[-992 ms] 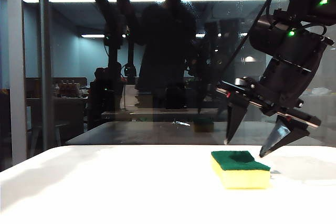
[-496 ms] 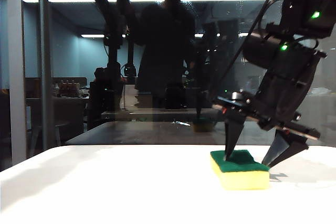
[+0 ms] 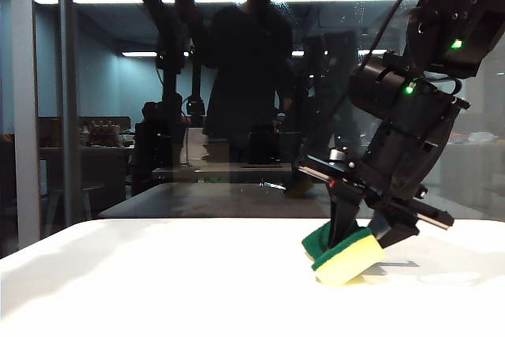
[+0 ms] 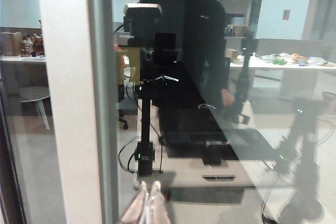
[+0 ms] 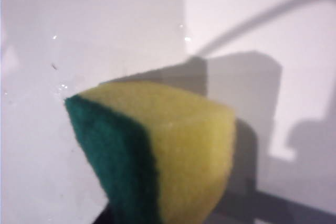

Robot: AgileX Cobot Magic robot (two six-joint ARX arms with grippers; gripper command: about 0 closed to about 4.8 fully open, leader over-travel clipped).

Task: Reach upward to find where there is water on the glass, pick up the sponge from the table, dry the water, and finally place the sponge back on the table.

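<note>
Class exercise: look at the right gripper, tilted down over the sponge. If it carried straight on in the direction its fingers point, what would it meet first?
The right gripper is already clamped on the sponge, so that comes first. Directly beyond it lies the white table, which the tilted sponge seems to touch at its lower edge, though depth is unclear.

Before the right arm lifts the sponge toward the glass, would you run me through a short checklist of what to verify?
1. Sponge sits between the fingers of the right end effector: ok in the exterior view, fingers on both sides of it.
2. Grip square: not ok, the sponge is tilted, one end raised off the table.
3. Grip firm enough to lift: cannot tell.
4. Sponge clear of the table: not ok, its lower edge appears to rest on it.
5. Left end effector out of the way: ok, it faces the glass up high, fingertips together.
6. Water on the glass located: cannot tell, only faint specks near the light strip.
</note>
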